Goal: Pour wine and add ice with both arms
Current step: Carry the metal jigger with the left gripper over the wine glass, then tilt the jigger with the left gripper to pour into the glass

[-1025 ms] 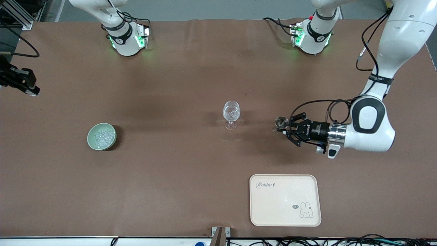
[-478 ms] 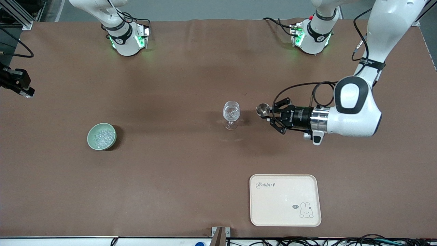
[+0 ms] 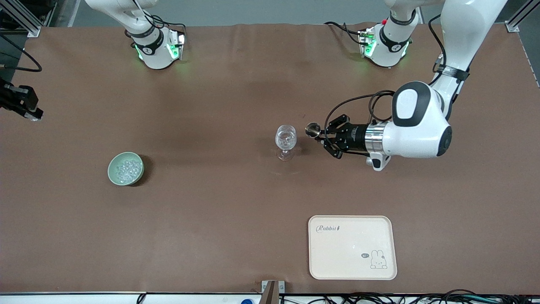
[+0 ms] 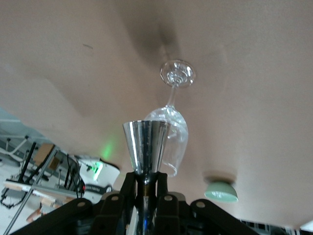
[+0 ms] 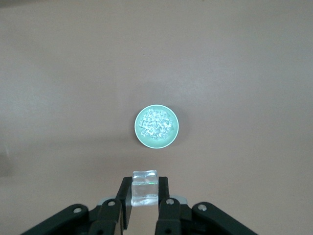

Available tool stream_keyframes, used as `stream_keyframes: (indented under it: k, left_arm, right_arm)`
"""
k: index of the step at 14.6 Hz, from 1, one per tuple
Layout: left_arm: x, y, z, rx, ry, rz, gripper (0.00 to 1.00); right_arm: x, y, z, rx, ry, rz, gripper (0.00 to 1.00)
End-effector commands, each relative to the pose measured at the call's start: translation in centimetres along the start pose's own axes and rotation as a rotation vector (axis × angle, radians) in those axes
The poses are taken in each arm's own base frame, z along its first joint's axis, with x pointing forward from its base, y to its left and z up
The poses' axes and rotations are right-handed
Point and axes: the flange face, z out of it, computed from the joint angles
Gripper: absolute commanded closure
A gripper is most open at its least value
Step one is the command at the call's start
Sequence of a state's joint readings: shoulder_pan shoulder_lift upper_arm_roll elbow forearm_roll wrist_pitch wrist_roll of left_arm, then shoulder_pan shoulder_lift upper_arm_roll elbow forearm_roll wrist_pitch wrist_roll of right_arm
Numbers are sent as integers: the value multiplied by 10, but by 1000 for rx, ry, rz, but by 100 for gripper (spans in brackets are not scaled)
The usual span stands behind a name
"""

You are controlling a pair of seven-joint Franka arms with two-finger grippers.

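The large white left arm (image 3: 422,126) is carrying its left gripper (image 3: 322,136) in toward the clear stemmed wine glass (image 3: 286,141) at mid-counter, jaws clamped on a small shiny metal measuring cup (image 3: 312,129) now just beside the bowl of the glass, so the pour looks imminent. The right gripper (image 5: 145,203) is waiting at the right arm's end of the counter, closed on a clear block, possibly ice. The ice (image 3: 125,169), a heap of small glassy lumps, is sitting in the pale green bowl (image 3: 114,176) toward that same end.
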State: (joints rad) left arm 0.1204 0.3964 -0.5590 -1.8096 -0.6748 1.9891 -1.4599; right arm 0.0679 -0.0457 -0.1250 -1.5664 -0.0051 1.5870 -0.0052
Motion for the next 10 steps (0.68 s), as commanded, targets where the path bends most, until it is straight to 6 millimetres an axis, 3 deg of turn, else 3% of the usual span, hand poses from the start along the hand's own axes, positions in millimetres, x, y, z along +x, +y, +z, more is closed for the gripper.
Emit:
stream_keyframes:
  k: [1, 10]
  left_arm:
    - [-23, -7, 11, -16, 103, -9, 99]
    - [-56, -12, 42, 0, 268, -33, 99]
  right_arm:
    - [0, -2, -2, -9, -6, -3, 94]
    - [2, -13, 12, -10, -38, -9, 93]
